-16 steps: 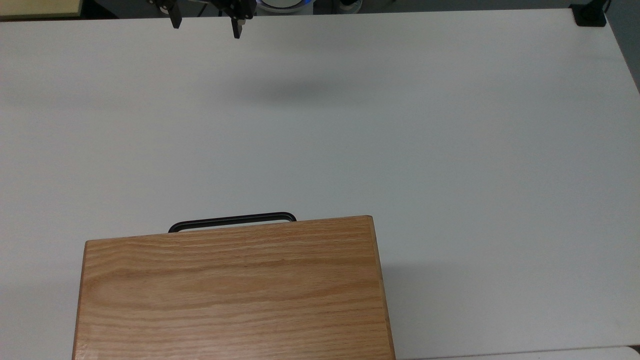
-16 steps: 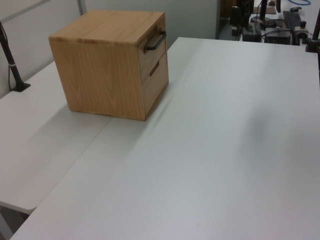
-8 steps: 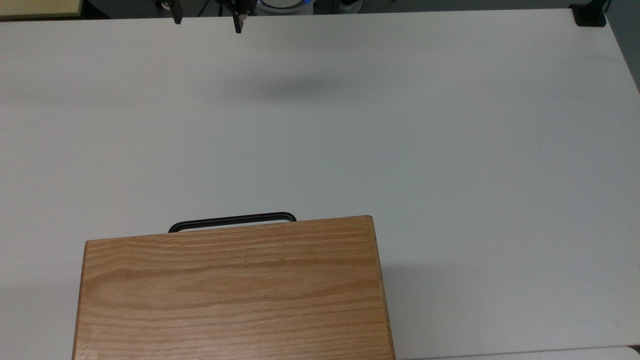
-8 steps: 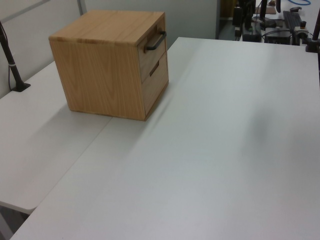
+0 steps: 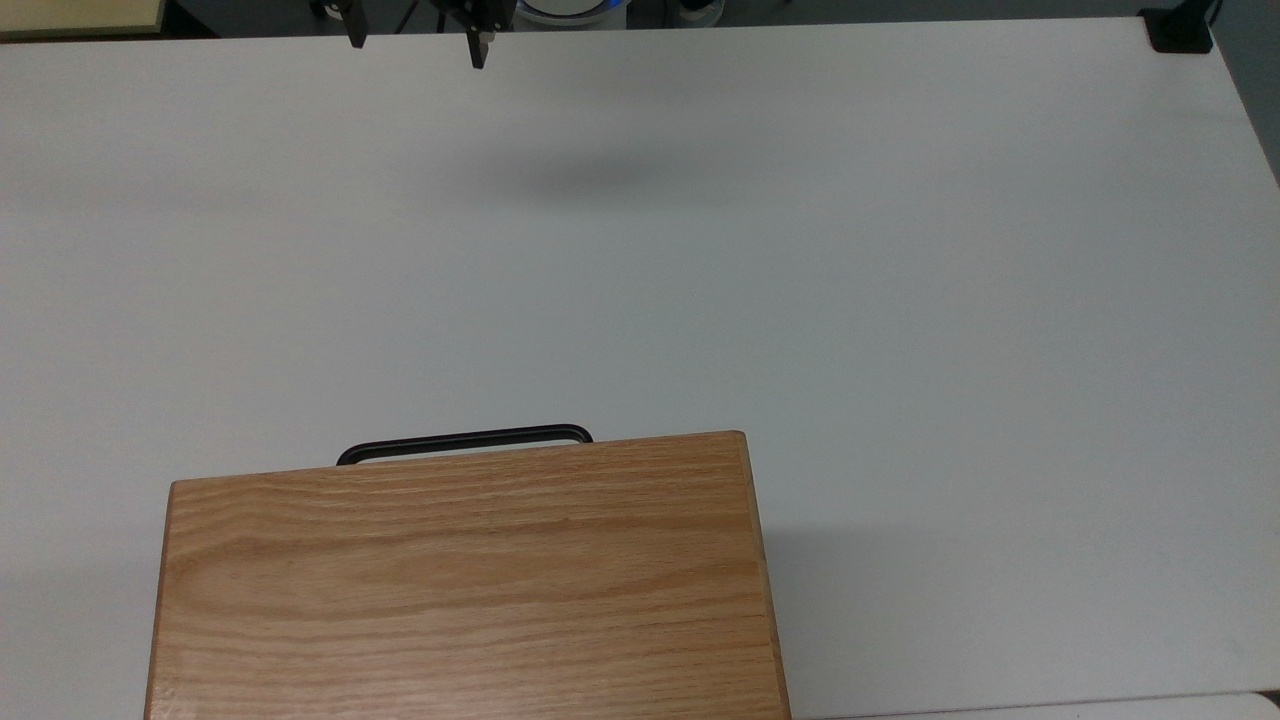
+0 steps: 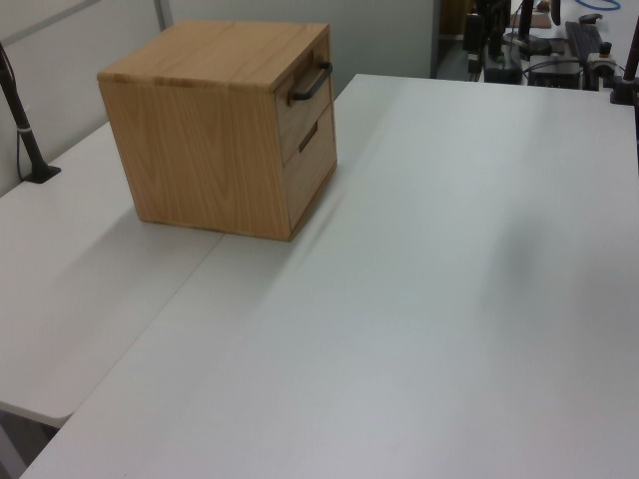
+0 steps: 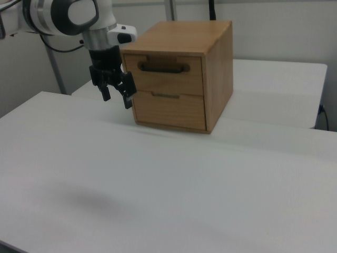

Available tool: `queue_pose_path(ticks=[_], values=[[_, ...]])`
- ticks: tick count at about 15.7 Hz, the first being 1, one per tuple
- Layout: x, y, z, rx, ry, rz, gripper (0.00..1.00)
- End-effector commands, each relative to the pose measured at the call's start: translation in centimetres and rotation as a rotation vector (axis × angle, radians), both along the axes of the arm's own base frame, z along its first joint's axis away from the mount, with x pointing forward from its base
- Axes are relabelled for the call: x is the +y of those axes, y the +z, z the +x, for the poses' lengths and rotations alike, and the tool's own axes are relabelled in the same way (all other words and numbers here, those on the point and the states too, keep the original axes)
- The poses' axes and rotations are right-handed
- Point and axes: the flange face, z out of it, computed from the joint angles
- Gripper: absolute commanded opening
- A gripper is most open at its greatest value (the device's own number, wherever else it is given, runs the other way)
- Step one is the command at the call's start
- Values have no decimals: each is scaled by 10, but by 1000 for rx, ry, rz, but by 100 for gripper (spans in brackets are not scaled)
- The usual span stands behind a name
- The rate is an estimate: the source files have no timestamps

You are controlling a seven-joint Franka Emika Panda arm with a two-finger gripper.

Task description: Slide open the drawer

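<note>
The drawer [image 7: 169, 75] is the upper of two fronts in the oak cabinet [image 5: 465, 580], flush and fully closed, its black bar handle [image 5: 465, 441] jutting from the front face. The cabinet stands on the white table [image 5: 900, 300], near one long edge. The gripper [image 5: 415, 38] hangs above the table's opposite edge, well apart from the cabinet, fingers spread wide and holding nothing.

This looks like the approach step, with nothing yet touched. Next, the gripper likely needs to cross the table toward the cabinet, drop to handle height, straddle the bar and close, then pull straight away from the cabinet front.

The table between cabinet and gripper is bare, so the drawer has free room to slide. The cabinet may drag along if pulled.
</note>
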Motion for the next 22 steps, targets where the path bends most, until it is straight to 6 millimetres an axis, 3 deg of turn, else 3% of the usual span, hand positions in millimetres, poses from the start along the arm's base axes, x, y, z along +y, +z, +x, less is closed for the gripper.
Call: queue_pose_path(ticks=[1, 7, 10, 14, 17, 22], values=[[7, -3, 15, -46, -94, 0, 100], [14, -9, 44, -185, -394, 138, 100], [14, -21, 71, -282, -663, 231, 100], [11, -21, 102, -418, -985, 376, 100], [28, -36, 126, -473, -1124, 439, 100], [55, -65, 170, -580, -1202, 528, 96]])
